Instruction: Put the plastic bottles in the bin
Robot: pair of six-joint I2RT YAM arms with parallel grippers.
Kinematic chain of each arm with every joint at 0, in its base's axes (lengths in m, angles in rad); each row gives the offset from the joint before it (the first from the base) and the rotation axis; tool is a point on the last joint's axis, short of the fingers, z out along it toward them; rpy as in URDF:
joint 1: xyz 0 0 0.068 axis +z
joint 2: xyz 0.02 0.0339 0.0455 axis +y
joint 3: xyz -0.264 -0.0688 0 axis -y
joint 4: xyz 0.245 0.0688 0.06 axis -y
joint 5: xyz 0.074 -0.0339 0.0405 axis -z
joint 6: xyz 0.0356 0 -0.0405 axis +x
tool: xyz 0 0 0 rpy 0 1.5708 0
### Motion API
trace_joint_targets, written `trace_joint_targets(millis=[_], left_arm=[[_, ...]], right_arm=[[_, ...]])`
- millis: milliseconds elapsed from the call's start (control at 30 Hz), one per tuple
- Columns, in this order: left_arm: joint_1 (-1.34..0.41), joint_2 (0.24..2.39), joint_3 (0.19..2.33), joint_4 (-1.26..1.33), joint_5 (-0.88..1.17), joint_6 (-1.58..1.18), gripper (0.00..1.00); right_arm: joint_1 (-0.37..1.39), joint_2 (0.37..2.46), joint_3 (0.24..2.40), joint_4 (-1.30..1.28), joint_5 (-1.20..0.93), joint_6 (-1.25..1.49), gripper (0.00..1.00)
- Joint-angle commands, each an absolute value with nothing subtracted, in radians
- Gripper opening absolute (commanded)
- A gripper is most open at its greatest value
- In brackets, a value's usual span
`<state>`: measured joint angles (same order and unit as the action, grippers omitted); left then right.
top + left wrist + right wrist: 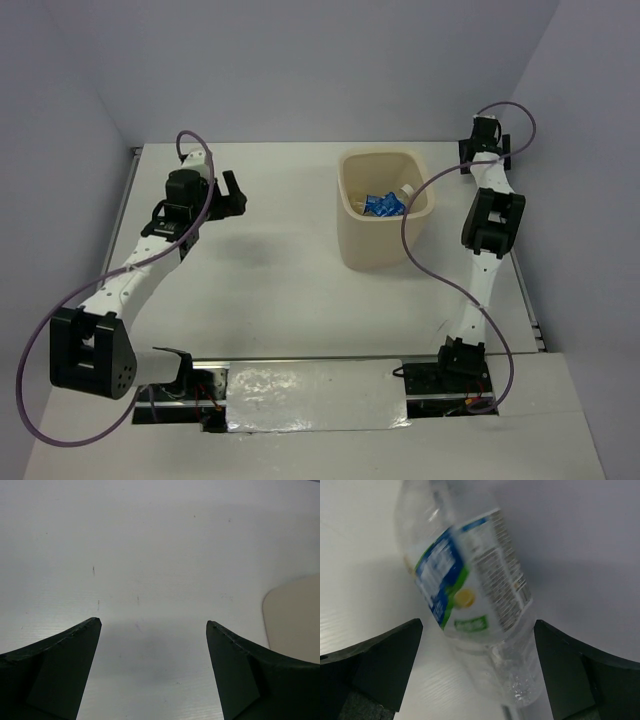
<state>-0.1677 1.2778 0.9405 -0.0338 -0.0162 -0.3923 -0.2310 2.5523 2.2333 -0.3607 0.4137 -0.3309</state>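
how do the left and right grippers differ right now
The left gripper frames only bare table; the right gripper frames a tilted clear bottle with a blue label. The left gripper is left of the bin, the right gripper at the far right corner. Both are open.

The top camera sits high behind the table's (280, 290) near edge and looks down and forward, far enough off to take in the whole top. The left wrist camera hangs well above the table, facing out between the left gripper's (153, 621) fingers. The bin (295, 622) edges its right side, and the top view shares it. The right wrist camera looks out through the right gripper (478, 622) at a bottle (470, 590), very near and blurred, with a wall (580, 555) behind.
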Motion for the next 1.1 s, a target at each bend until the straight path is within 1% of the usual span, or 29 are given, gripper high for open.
trace_joint_targets(millis=[0,33,100,133,233,267,300,333,367,400,433,500,533,567,600,633,700,733,800,833,867,900,967,1033,1067], left_arm=[[-0.164,1.307,1.002,-0.023,-0.051,-0.385,0.99],[-0.164,1.315,1.008,-0.028,-0.054,-0.384,0.99],[-0.164,1.331,1.02,-0.028,-0.051,-0.387,0.99],[-0.163,1.336,1.022,-0.025,-0.049,-0.388,0.99],[-0.163,1.35,1.031,-0.02,-0.045,-0.397,0.99],[-0.164,1.353,1.035,-0.023,-0.044,-0.4,0.99],[-0.164,1.356,1.038,-0.025,-0.044,-0.402,0.99],[-0.164,1.355,1.04,-0.026,-0.041,-0.403,0.99],[-0.164,1.355,1.039,-0.025,-0.043,-0.405,0.99],[-0.164,1.353,1.035,-0.025,-0.048,-0.408,0.99],[-0.163,1.347,1.028,-0.023,-0.046,-0.411,0.99],[-0.164,1.339,1.014,-0.017,-0.051,-0.419,0.99],[-0.164,1.332,1.008,-0.018,-0.054,-0.425,0.99],[-0.163,1.327,1.008,-0.029,-0.057,-0.428,0.99],[-0.163,1.321,1.006,-0.035,-0.06,-0.429,0.99],[-0.164,1.31,1.005,-0.041,-0.064,-0.43,0.99],[-0.164,1.292,0.999,-0.057,-0.067,-0.436,0.99],[-0.164,1.269,0.982,-0.054,-0.06,-0.439,0.99],[-0.164,1.244,0.96,-0.035,-0.046,-0.439,0.99],[-0.164,1.22,0.939,-0.032,-0.037,-0.442,0.99],[-0.164,1.209,0.933,-0.032,-0.035,-0.442,0.99],[-0.163,1.198,0.927,-0.04,-0.037,-0.442,0.99],[-0.163,1.171,0.914,-0.054,-0.046,-0.443,0.99],[-0.163,1.143,0.896,-0.057,-0.04,-0.446,0.99],[-0.163,1.135,0.89,-0.054,-0.025,-0.445,0.99]], right_arm=[[-0.25,2.595,2.334,-0.463,0.336,-0.357,1.0],[-0.255,2.599,2.333,-0.468,0.331,-0.363,1.0],[-0.265,2.599,2.332,-0.491,0.305,-0.371,0.96],[-0.268,2.597,2.327,-0.497,0.292,-0.37,0.9],[-0.282,2.574,2.29,-0.52,0.23,-0.364,0.78],[-0.284,2.556,2.261,-0.515,0.221,-0.364,0.67],[-0.285,2.545,2.244,-0.511,0.2,-0.361,0.61],[-0.285,2.518,2.226,-0.496,0.192,-0.357,0.49],[-0.285,2.502,2.198,-0.494,0.177,-0.341,0.43],[-0.285,2.487,2.188,-0.495,0.155,-0.319,0.34],[-0.284,2.444,2.174,-0.497,0.094,-0.299,0.31],[-0.278,2.381,2.094,-0.473,0.036,-0.227,0.28],[-0.275,2.3,2.053,-0.427,-0.024,-0.207,0.28],[-0.27,2.254,1.969,-0.401,-0.049,-0.187,0.29],[-0.265,2.209,1.929,-0.372,-0.063,-0.14,0.3],[-0.253,2.118,1.889,-0.324,-0.083,-0.118,0.29],[-0.235,2.022,1.768,-0.276,-0.13,-0.084,0.28],[-0.201,1.928,1.725,-0.232,-0.123,-0.078,0.28],[-0.167,1.837,1.62,-0.187,-0.1,-0.046,0.28],[-0.134,1.751,1.564,-0.134,-0.077,-0.025,0.28],[-0.12,1.714,1.546,-0.123,-0.031,0.013,0.28],[-0.106,1.644,1.536,-0.103,-0.014,0.05,0.28],[-0.086,1.58,1.5,-0.088,-0.002,0.119,0.28],[-0.077,1.493,1.474,-0.057,-0.002,0.138,0.32],[-0.045,1.465,1.468,-0.052,0.047,0.127,0.33]])
